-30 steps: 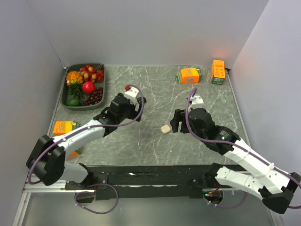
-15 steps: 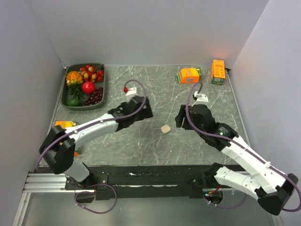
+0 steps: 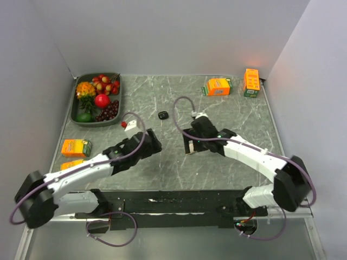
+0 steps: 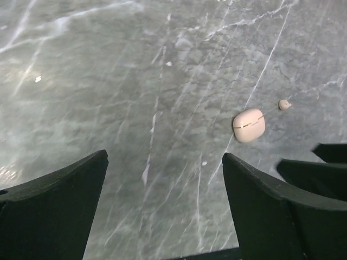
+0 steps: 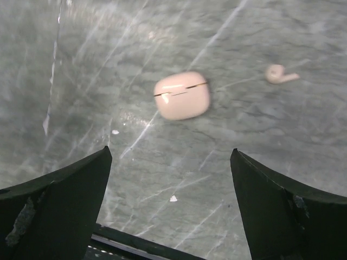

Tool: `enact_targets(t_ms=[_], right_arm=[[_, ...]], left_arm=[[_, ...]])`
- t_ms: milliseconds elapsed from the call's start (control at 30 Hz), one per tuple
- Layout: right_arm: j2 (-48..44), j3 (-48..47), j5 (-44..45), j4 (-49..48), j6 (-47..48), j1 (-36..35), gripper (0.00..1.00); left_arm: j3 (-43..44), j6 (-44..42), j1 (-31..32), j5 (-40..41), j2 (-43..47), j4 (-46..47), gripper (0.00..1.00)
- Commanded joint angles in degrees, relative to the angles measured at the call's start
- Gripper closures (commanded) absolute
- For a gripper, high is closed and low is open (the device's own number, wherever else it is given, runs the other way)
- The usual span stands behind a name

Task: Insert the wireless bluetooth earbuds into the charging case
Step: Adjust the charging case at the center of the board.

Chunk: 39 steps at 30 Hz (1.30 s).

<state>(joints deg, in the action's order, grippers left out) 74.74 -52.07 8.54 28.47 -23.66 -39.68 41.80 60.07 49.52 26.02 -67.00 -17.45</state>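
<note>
Your left tool (image 4: 162,211) and right tool (image 5: 171,206) gape wide, both empty.
The right tool hangs over the shut charging case (image 5: 181,95) mid-frame, 1 white earbud (image 5: 281,74) beside, probably to straddle the case.

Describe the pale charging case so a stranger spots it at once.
On the grey marbled table, look near its middle. The charging case lies there, a pale rounded pebble with a thin seam across it. The pale earbud beside it, not touching, is far smaller and has a stub.
</note>
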Motion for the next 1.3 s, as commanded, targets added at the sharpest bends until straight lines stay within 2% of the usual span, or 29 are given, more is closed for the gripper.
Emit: enact_targets(t_ms=[0, 167, 500, 733, 1267], right_arm=[[6.89, -6.10, 1.57, 1.06, 5.55, -2.42, 0.01], [12.00, -9.36, 1.83, 2.47, 9.77, -2.42, 0.04], [21.22, -11.38, 1.31, 0.80, 14.34, -2.15, 0.02], [25.63, -14.89, 0.43, 0.79, 14.70, -1.28, 0.05], [29.32, -13.14, -2.03, -0.87, 14.35, 0.57, 0.19]], left_arm=[[-5.05, 5.40, 0.05, 1.49, 8.63, -0.30, 0.08], [-10.07, 6.46, 0.14, 1.31, 15.23, 0.23, 0.08], [-10.60, 3.74, 0.14, 1.14, 17.52, -1.27, 0.07], [-11.74, 3.73, 0.14, 0.52, 18.49, -1.01, 0.07], [-12.80, 3.82, 0.14, 0.08, 18.14, -0.48, 0.07]])
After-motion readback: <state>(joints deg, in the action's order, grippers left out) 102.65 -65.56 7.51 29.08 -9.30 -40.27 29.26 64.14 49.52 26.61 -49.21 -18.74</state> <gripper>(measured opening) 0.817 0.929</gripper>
